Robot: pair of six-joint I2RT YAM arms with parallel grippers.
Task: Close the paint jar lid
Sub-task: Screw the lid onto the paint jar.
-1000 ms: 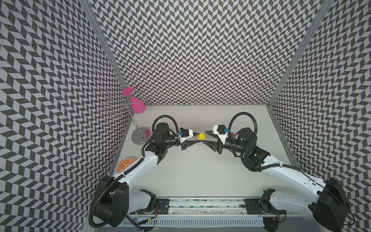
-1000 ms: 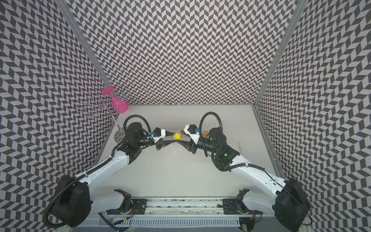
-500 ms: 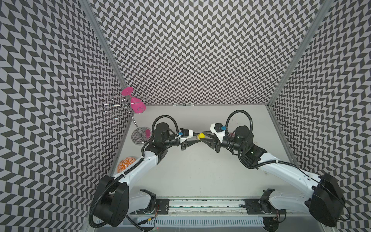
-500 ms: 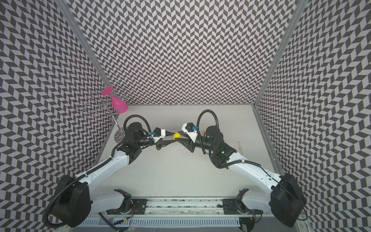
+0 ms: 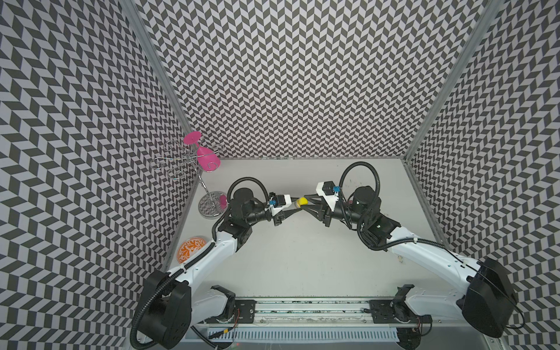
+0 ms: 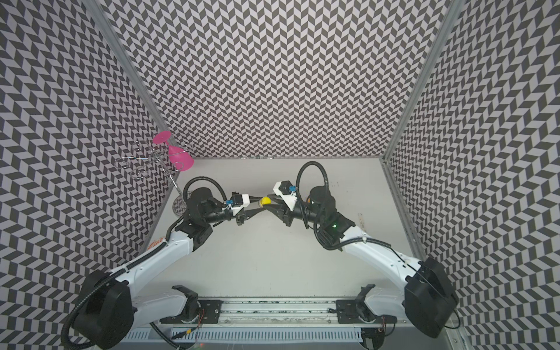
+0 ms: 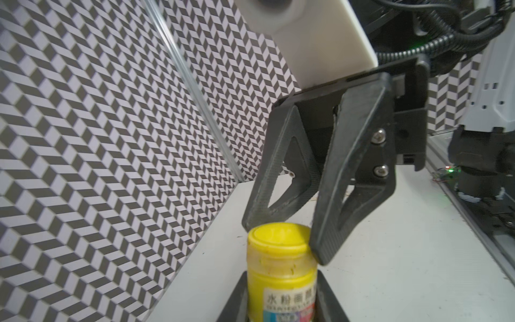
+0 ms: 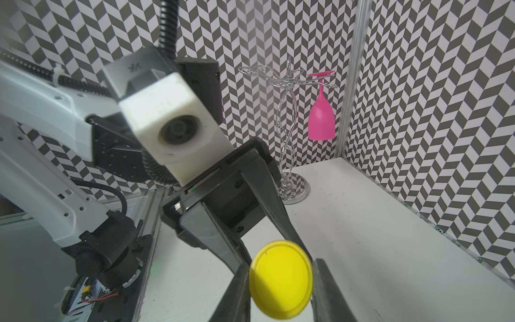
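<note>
Your left gripper [image 5: 294,209] has its jaws clamped on the yellow paint jar [image 7: 281,278], and your right gripper [image 5: 304,202] pinches the lid [image 8: 280,274] from both sides. Over the desk [image 5: 303,257], near its middle toward the far edge, the jar carries the lid on its mouth.

jar [image 7: 278,276] and lid [image 8: 280,271] look like smooth yellow plastic; label [image 7: 289,302] looks like paper; right gripper's fingers [image 7: 345,195] are matt black, kinda grainy plastic; glass rack [image 8: 294,191] is shiny chrome wire; pink glass [image 8: 321,120] looks matt plastic
</note>
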